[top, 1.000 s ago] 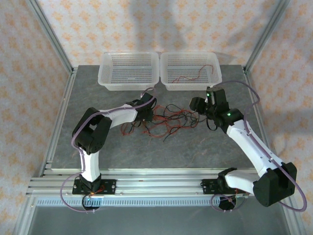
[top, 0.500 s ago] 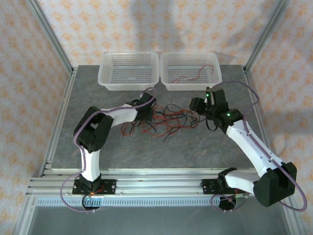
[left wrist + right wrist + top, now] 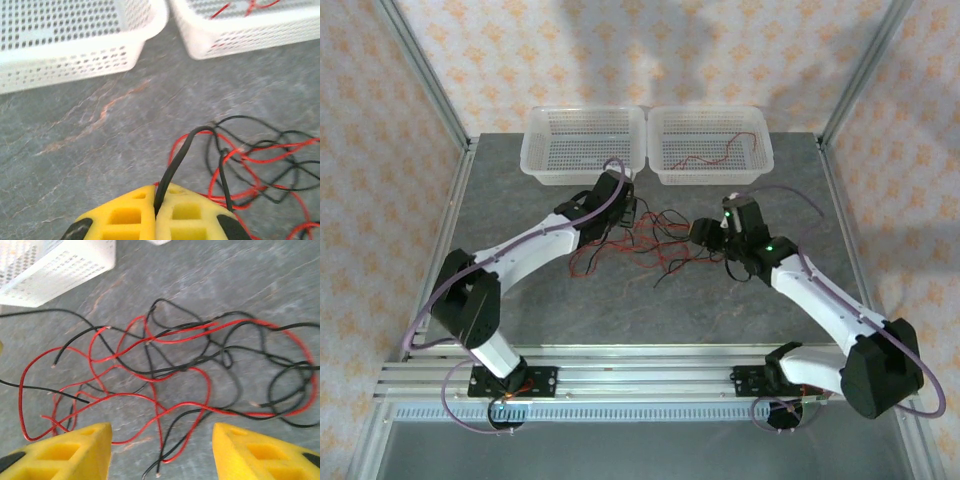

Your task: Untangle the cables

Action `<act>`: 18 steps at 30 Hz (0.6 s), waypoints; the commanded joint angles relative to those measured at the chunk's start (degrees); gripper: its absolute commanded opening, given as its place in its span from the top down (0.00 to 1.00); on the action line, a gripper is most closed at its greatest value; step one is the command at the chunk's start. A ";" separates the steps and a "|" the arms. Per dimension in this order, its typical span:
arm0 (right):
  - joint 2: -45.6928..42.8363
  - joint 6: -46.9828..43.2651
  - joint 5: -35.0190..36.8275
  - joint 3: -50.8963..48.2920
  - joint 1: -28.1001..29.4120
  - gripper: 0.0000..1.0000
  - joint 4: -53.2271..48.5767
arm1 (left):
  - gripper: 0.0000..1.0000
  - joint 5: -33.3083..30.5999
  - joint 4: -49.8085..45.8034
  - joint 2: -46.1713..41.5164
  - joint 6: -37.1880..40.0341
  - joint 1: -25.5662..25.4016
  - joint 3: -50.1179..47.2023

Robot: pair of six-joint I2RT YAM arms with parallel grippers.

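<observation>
Cables [image 3: 655, 245] lie tangled; left fingers [image 3: 122, 212] pinch a black one.

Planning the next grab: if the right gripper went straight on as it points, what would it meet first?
Probably the cables, tangled red and black right ahead of the open right gripper; depth is unclear.

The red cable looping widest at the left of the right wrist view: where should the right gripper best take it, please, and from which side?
Probably the lower outer curve of the red cable, where it lies alone on the table. Come straight down from above with the open right gripper: the strand lies flat and runs across the jaws' closing line.
</observation>
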 commanded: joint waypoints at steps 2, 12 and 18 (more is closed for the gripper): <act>3.60 5.00 -2.02 -0.42 3.30 0.45 11.47 | 1.00 -4.12 -6.20 -2.54 -1.20 -4.10 3.00; 15.82 12.85 1.76 1.50 6.79 0.45 27.47 | 1.00 -6.46 -10.75 -5.09 -2.17 -10.19 9.29; 23.10 14.28 6.61 0.07 6.88 0.46 29.58 | 1.00 -8.15 -12.28 -7.19 -1.92 -11.03 12.37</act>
